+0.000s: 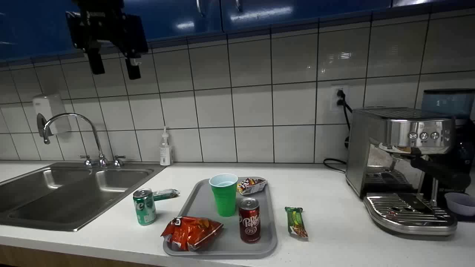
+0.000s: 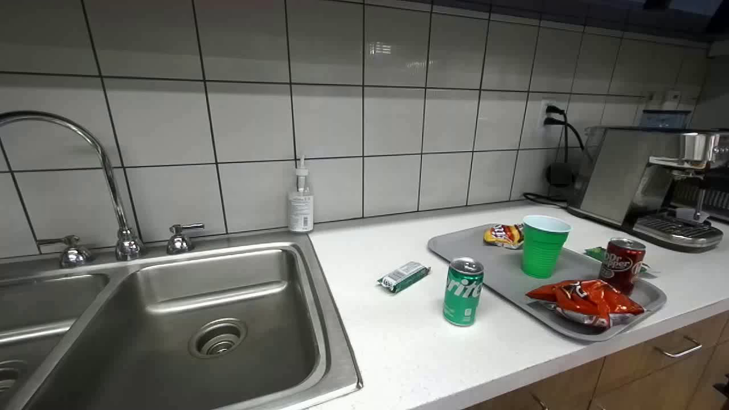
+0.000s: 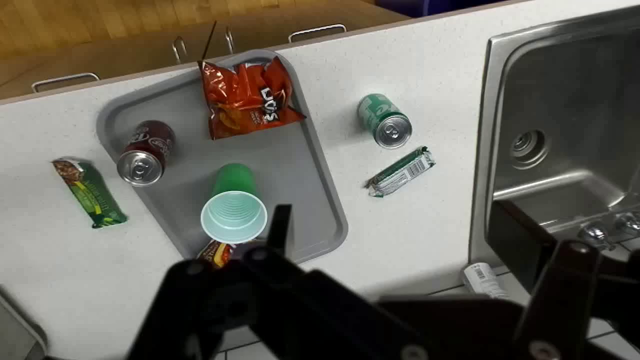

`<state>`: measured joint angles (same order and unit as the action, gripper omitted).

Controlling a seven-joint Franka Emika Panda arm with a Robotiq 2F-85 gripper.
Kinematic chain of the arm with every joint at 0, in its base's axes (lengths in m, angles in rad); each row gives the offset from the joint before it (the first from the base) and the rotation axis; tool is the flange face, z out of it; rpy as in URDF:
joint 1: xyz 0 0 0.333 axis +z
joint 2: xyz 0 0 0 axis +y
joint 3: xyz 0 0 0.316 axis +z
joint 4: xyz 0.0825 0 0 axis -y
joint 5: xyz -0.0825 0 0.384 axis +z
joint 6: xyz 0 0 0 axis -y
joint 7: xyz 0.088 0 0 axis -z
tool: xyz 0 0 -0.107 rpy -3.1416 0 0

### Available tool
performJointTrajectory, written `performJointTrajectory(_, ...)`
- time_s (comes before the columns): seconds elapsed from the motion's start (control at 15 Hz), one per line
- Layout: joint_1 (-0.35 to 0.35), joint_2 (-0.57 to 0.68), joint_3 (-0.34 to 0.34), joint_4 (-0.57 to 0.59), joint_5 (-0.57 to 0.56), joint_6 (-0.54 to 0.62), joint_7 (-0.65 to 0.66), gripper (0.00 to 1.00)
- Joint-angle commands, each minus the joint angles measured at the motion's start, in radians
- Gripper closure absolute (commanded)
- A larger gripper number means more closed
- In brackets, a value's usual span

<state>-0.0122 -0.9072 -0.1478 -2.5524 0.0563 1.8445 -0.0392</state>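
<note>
One gripper (image 1: 115, 71) hangs empty, jaws apart, high up; the green cup (image 1: 225, 199) on the tray looks light, crushable, best pinched gently at the rim.

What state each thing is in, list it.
Jaws: open, empty.
Green cup: upright, empty.
Dr Pepper can: upright.
Sprite can: upright.
Red bag: lying down.
Yellow bag: lying down.
Silver-green bar: lying down.
Green bar: lying down.
Pump bottle: upright.
Faucet: not running.
Power plugs: inserted.
Blue cabinets: closed.
</note>
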Motion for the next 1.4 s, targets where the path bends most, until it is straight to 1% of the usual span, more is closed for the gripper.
performJointTrajectory(0.0, -0.019, 0.004, 0.012, 0.002, 0.012, -0.002, -0.012, 0.00)
performJointTrajectory(0.27, -0.019, 0.004, 0.012, 0.002, 0.012, -0.002, -0.012, 0.00)
performJointTrajectory(0.47, -0.017, 0.009, 0.007, -0.032, -0.010, 0.020, -0.048, 0.00)
performJointTrajectory(0.67, -0.035, 0.027, -0.002, -0.072, -0.041, 0.054, -0.063, 0.00)
performJointTrajectory(1.0, -0.087, 0.091, -0.032, -0.123, -0.097, 0.179, -0.061, 0.00)
performJointTrajectory(1.33, -0.159, 0.195, -0.062, -0.142, -0.141, 0.353, -0.043, 0.00)
